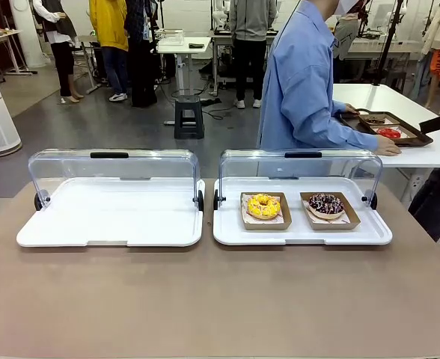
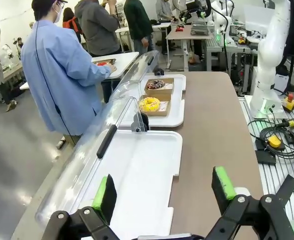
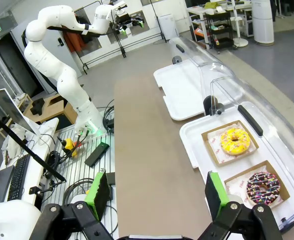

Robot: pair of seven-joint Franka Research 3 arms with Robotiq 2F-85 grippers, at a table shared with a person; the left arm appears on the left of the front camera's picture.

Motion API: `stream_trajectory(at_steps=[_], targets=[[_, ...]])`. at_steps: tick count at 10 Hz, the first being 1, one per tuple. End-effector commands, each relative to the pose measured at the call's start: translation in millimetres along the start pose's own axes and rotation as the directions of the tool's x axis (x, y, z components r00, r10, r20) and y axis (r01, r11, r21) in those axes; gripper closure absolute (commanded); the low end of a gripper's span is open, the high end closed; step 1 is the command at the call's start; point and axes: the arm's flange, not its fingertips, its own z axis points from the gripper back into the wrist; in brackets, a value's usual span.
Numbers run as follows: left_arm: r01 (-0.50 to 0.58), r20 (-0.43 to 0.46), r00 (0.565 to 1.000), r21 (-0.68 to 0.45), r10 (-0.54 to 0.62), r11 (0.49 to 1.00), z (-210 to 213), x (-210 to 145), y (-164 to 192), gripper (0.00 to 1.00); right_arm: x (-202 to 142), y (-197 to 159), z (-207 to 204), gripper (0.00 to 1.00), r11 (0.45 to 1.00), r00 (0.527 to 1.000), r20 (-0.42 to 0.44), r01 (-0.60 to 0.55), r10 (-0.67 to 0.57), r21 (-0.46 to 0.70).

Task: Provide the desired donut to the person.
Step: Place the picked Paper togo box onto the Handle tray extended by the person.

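Observation:
A yellow-iced donut (image 1: pixel 263 206) and a chocolate sprinkled donut (image 1: pixel 326 204) lie in cardboard trays on the right white tray (image 1: pixel 302 233), whose clear lid is raised. The person (image 1: pixel 302 82) in a light-blue shirt stands behind it, turned toward a side table with both hands at a dark tray (image 1: pixel 418 139). My left gripper (image 2: pixel 164 192) hangs open over the near end of the empty left tray (image 2: pixel 137 170), far from the yellow donut (image 2: pixel 149 104) and the chocolate donut (image 2: pixel 156 84). My right gripper (image 3: pixel 156 194) is open high above the table edge, the yellow donut (image 3: pixel 235 140) and chocolate donut (image 3: pixel 262 186) off to its right.
The left tray (image 1: pixel 108 232) is empty with its lid (image 1: pixel 111 168) up. A red donut (image 1: pixel 388 133) lies on the dark tray on the white side table (image 1: pixel 429 153). Bystanders and a black stool (image 1: pixel 188 116) stand farther back. Cables (image 2: pixel 277 137) lie beside the table.

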Motion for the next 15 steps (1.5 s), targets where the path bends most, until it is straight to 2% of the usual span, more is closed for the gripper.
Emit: stream_trajectory(at_steps=[1, 15], targets=[[0.005, 0.019, 1.000, 0.011, -0.005, 1.000, 2.9, -3.9, -1.2, 0.00, -0.3, 0.1, -0.4, 0.00, 1.000, 1.000, 0.008, -0.004, 0.004, 0.007], [0.005, 0.019, 1.000, 0.011, -0.005, 1.000, 2.9, -3.9, -1.2, 0.00, -0.3, 0.1, -0.4, 0.00, 1.000, 1.000, 0.008, -0.004, 0.004, 0.007]])
